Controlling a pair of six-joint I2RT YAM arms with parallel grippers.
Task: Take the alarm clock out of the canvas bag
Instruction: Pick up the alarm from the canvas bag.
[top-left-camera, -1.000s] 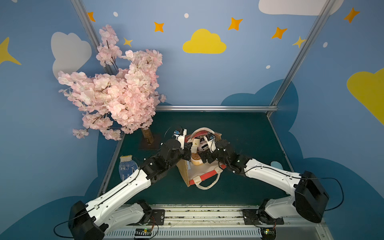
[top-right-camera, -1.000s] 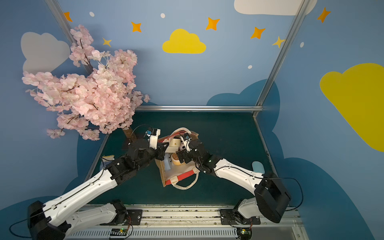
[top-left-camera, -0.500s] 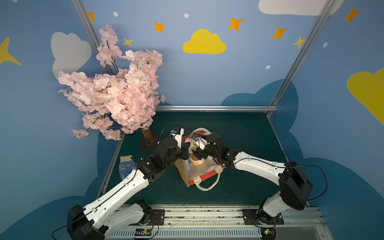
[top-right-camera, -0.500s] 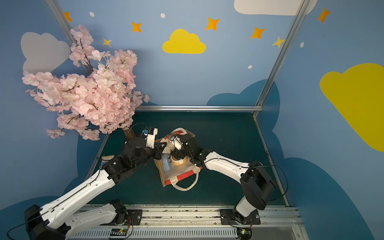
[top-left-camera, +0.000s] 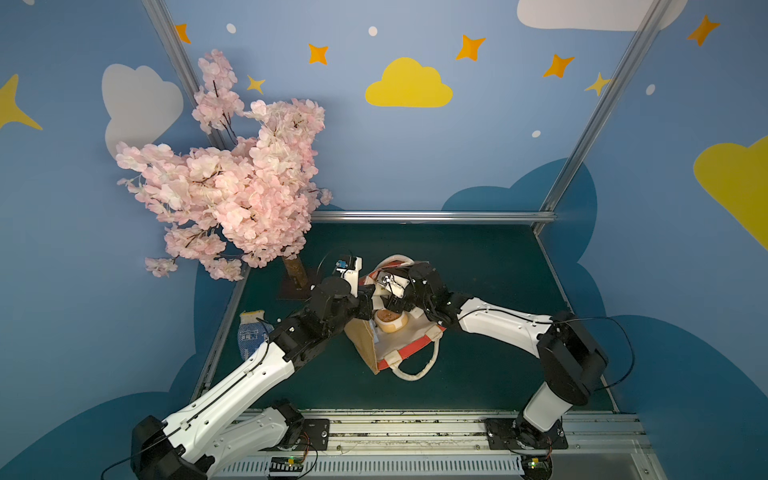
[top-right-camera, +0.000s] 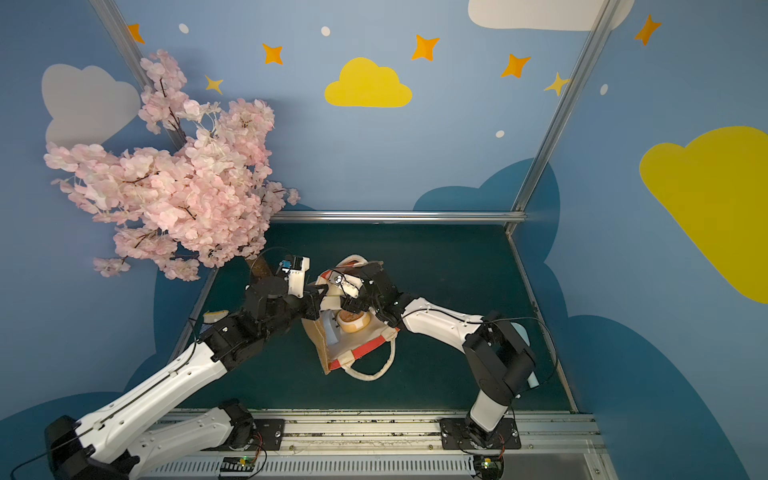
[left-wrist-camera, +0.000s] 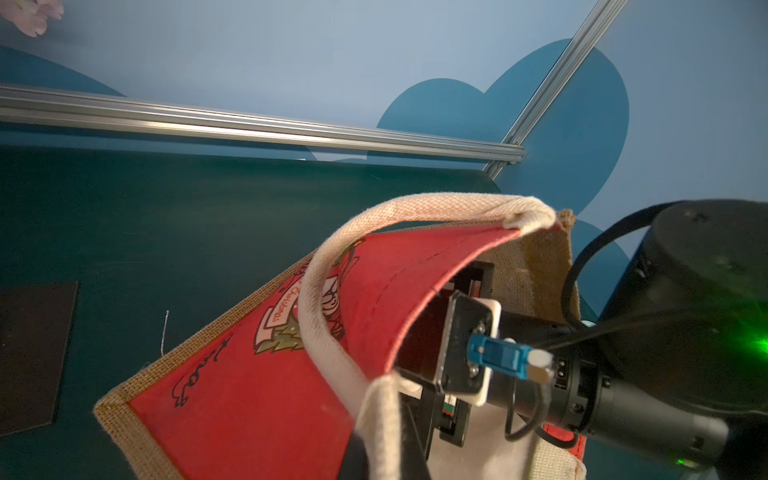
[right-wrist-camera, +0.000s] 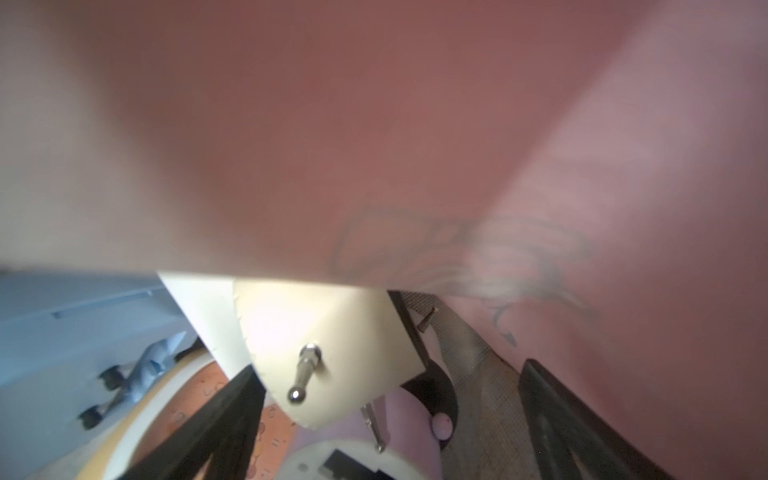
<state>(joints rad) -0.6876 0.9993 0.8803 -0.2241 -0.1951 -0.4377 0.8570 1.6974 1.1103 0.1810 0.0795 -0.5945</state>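
Note:
The canvas bag (top-left-camera: 409, 347) (top-right-camera: 361, 351) lies tilted mid-table with its mouth up, showing red faces, tan sides and a cream lining. My left gripper (top-left-camera: 368, 301) (top-right-camera: 316, 302) (left-wrist-camera: 380, 459) is shut on its cream handle (left-wrist-camera: 320, 291) at the rim. Inside lie the alarm clock (top-left-camera: 388, 321) (top-right-camera: 353, 322) (right-wrist-camera: 124, 411), lilac with metal feet, and a round bowl with a cream rim and orange-brown food. My right gripper (top-left-camera: 394, 306) (top-right-camera: 354, 306) (right-wrist-camera: 388, 370) is down in the bag, open. One of its black fingers (right-wrist-camera: 216, 432) lies over the bowl, and a cream wedge with a metal pin (right-wrist-camera: 332, 332) sits between the jaws.
A light blue box (right-wrist-camera: 75, 328) (top-right-camera: 330, 328) also lies in the bag beside the bowl. A pink blossom tree (top-left-camera: 232, 187) stands at the back left on a dark base (top-left-camera: 291, 286). A blue-and-white glove (top-left-camera: 251, 338) lies just inside the left table edge. A metal rail (top-left-camera: 432, 216) bounds the back.
My right gripper has moved left and deeper into the bag, and its elbow has risen. The left gripper keeps its hold on the handle, almost still.

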